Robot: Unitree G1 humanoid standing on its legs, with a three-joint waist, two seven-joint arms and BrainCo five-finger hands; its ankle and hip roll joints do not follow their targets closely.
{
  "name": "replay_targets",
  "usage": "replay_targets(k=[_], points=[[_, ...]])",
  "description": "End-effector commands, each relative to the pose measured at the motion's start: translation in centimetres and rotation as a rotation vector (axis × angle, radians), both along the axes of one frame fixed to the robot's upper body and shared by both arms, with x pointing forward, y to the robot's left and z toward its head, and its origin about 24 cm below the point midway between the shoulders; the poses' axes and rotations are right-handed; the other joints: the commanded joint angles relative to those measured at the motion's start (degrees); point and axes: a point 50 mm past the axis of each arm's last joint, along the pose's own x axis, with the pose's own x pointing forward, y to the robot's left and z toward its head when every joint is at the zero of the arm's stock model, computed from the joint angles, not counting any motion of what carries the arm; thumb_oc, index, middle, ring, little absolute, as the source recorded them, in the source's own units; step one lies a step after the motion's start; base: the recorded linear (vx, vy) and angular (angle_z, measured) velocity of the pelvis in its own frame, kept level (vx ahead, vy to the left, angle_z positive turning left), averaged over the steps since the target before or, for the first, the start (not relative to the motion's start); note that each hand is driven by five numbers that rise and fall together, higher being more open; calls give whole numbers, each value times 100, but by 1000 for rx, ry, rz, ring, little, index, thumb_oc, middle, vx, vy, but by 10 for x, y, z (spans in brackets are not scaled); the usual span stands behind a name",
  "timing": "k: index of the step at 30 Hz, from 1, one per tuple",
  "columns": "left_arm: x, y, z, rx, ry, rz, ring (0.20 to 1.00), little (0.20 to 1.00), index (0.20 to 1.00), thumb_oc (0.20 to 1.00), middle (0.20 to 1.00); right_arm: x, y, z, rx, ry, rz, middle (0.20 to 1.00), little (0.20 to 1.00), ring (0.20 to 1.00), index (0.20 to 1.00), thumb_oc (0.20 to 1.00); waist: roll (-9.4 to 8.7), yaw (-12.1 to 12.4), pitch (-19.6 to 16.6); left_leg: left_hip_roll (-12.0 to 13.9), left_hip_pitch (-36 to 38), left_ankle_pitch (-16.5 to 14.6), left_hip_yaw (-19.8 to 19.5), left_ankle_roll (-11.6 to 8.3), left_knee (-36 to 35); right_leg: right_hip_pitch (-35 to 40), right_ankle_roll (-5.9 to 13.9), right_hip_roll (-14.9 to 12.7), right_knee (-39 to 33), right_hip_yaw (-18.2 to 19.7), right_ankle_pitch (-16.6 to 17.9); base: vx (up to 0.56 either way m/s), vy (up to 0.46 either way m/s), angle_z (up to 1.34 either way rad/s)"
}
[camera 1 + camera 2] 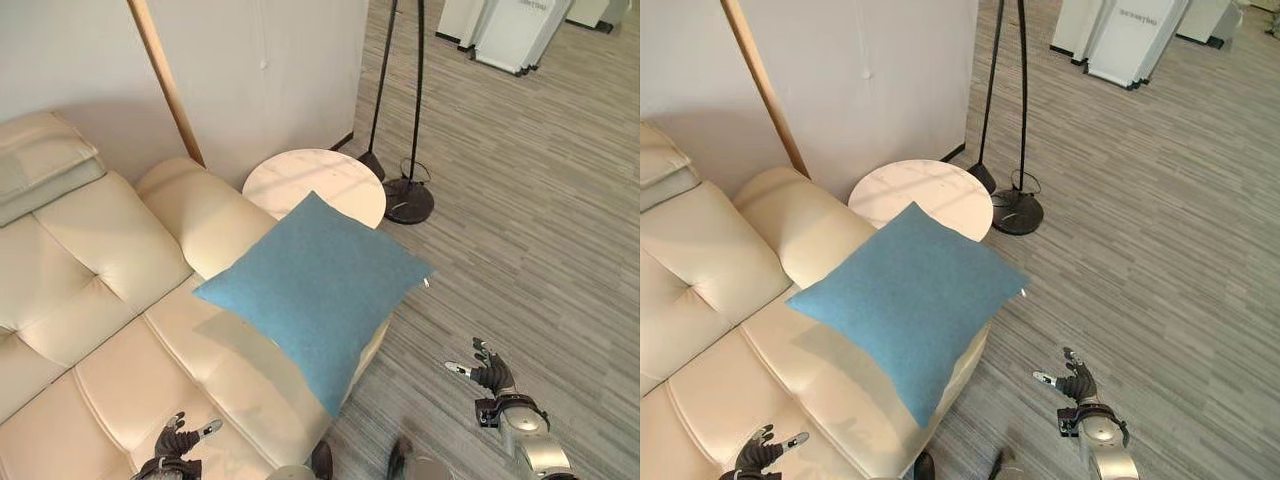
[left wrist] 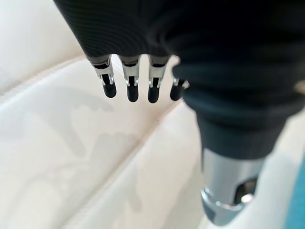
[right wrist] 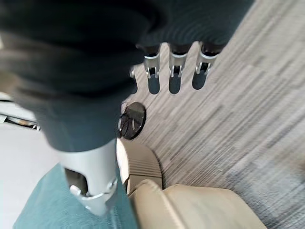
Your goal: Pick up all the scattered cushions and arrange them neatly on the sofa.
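A blue square cushion [image 1: 320, 285] lies tilted on the right end of the cream sofa [image 1: 90, 300], one corner hanging past the seat's front edge over the floor. My left hand [image 1: 178, 440] hovers low over the sofa seat, fingers relaxed and holding nothing. My right hand [image 1: 488, 372] is over the wood floor to the cushion's right, fingers spread and empty. In the right wrist view the blue cushion [image 3: 52, 202] shows beside the thumb [image 3: 93, 171]. The left wrist view looks past the fingers [image 2: 132, 88] at cream leather.
A round white side table [image 1: 315, 185] stands behind the sofa's arm by the wall. A floor lamp with a black round base [image 1: 408, 200] stands to its right. White furniture [image 1: 510, 35] stands far back. Folded cream cushions [image 1: 35, 160] rest on the sofa's back.
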Motion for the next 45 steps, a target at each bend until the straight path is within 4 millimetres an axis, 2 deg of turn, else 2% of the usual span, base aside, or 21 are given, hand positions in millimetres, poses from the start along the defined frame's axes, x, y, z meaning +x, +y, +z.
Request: replay_targets(k=[1,5,9,11,12,15,16,17,20,22,25,28,31,32,33,34,37,39,40,41,45], points=[[23,2,17,15,-132,-5,1000,1000,1000,1000,1000,15,-23,25,-84,-108,-48,1000,1000,1000,1000,1000,17,-47,338,251,9,-583,-913,-436,470,322,175,210,-503,479,557,268,-160,69],[38,-7,24,14,-180,-68,1000,1000,1000,1000,1000,14,-36,34,-127,-135,-92,1000,1000,1000,1000,1000,-93,-161,291,208,208,-785,-1619,-615,520,238,262,183,-619,1036,692,287,-248,91],[41,-11,25,0,-197,-87,1000,1000,1000,1000,1000,20,-41,42,-135,-171,-103,1000,1000,1000,1000,1000,-175,-166,159,425,204,-700,-1846,-751,427,462,233,136,-665,775,763,143,-313,110],[45,-16,26,-22,-213,-101,1000,1000,1000,1000,1000,22,-44,48,-143,-197,-100,1000,1000,1000,1000,1000,-179,-157,69,745,103,-524,-1930,-959,273,557,178,255,-688,616,615,110,-385,61],[52,-21,30,-44,-246,-112,1000,1000,1000,1000,1000,28,-46,56,-169,-224,-80,1000,1000,1000,1000,1000,-157,-151,75,939,-89,-355,-1882,-1089,241,657,121,307,-692,383,480,71,-378,24],[62,-26,34,-56,-279,-124,1000,1000,1000,1000,1000,34,-49,66,-195,-252,-63,1000,1000,1000,1000,1000,-172,-196,97,1026,-384,-102,-1670,-1153,230,679,56,250,-673,133,380,10,-203,108],[68,-31,37,-68,-303,-137,1000,1000,1000,1000,1000,38,-52,72,-224,-258,-48,1000,1000,1000,1000,1000,-159,-205,124,1106,-461,-59,-1234,-1087,183,795,-18,248,-721,-94,301,20,-131,101],[68,-31,37,-68,-303,-137,1000,1000,1000,1000,1000,38,-52,72,-224,-259,-48,1000,1000,1000,1000,1000,-168,-215,112,1092,-485,-40,-1243,-1083,181,779,-15,234,-729,-100,316,29,-206,77],[80,-43,49,-98,-372,-202,1000,1000,1000,1000,1000,41,-60,73,-259,-226,-36,1000,1000,1000,1000,1000,-152,-254,73,1034,-439,-104,-1,-980,187,1051,-79,293,-1034,-600,256,70,-190,86],[87,-50,55,-107,-397,-243,1000,1000,1000,1000,1000,46,-58,71,-238,-211,-35,1000,1000,1000,1000,1000,-158,-184,81,954,-526,-29,62,-973,109,1102,-113,353,-1118,-672,266,105,-141,76],[101,-59,65,-117,-444,-286,1000,1000,1000,1000,1000,54,-42,57,-184,-161,2,1000,1000,1000,1000,1000,-253,-94,129,847,-612,-5,-119,-946,34,1121,-139,420,-1135,-711,250,50,-104,7],[136,-91,88,-165,-572,-349,1000,1000,1000,1000,1000,81,-1,61,-80,-212,80,1000,1000,1000,1000,1000,-293,-10,270,797,-807,94,-200,-923,-79,886,-152,468,-1130,-634,319,-63,-37,11],[166,-127,109,-220,-659,-406,1000,1000,1000,1000,1000,108,53,73,65,-297,163,1000,1000,1000,1000,1000,-282,12,422,768,-956,193,-257,-923,-154,699,-138,491,-1147,-576,414,-97,11,-3],[182,-145,119,-239,-693,-424,1000,1000,1000,1000,1000,120,88,83,166,-342,214,1000,1000,1000,1000,1000,-264,0,480,758,-1028,248,-261,-933,-200,609,-125,501,-1171,-532,469,-100,42,-2],[189,-152,124,-255,-710,-422,1000,1000,1000,1000,1000,124,105,89,214,-363,244,796,796,796,796,796,-255,-3,516,755,-1060,273,-264,-944,-222,582,-114,497,-1194,-535,497,-113,69,-5],[199,-162,136,-281,-753,-407,200,200,200,200,200,129,127,99,282,-398,289,200,200,200,200,200,-237,-17,569,746,-1112,310,-271,-960,-240,538,-92,495,-1232,-519,546,-90,58,-4],[203,-165,151,-340,-830,-372,200,200,200,200,200,123,151,109,394,-450,356,200,200,200,200,200,-219,-58,598,730,-1127,292,-242,-977,-240,537,-53,471,-1291,-510,603,-57,63,-7],[195,-156,142,-364,-811,-373,200,200,200,200,200,111,157,113,495,-483,392,200,200,200,200,200,-218,-96,554,715,-1039,254,-196,-963,-240,597,-31,430,-1291,-515,610,-15,97,-7],[191,-152,137,-396,-792,-341,200,200,200,200,200,106,156,118,527,-512,404,200,200,200,200,200,-196,-117,522,711,-962,216,-166,-952,-240,657,-24,413,-1286,-506,600,49,177,-11],[181,-148,141,-429,-841,-300,200,200,200,200,200,92,152,109,536,-490,423,200,200,200,200,200,-162,-132,452,702,-773,128,-126,-927,-240,810,-14,390,-1275,-496,578,62,112,-15],[161,-137,147,-459,-896,-293,200,200,200,200,200,75,143,111,563,-522,438,200,200,200,200,200,-171,-163,244,667,-452,-30,-60,-865,-240,1081,36,347,-1306,-430,572,84,136,-15]])
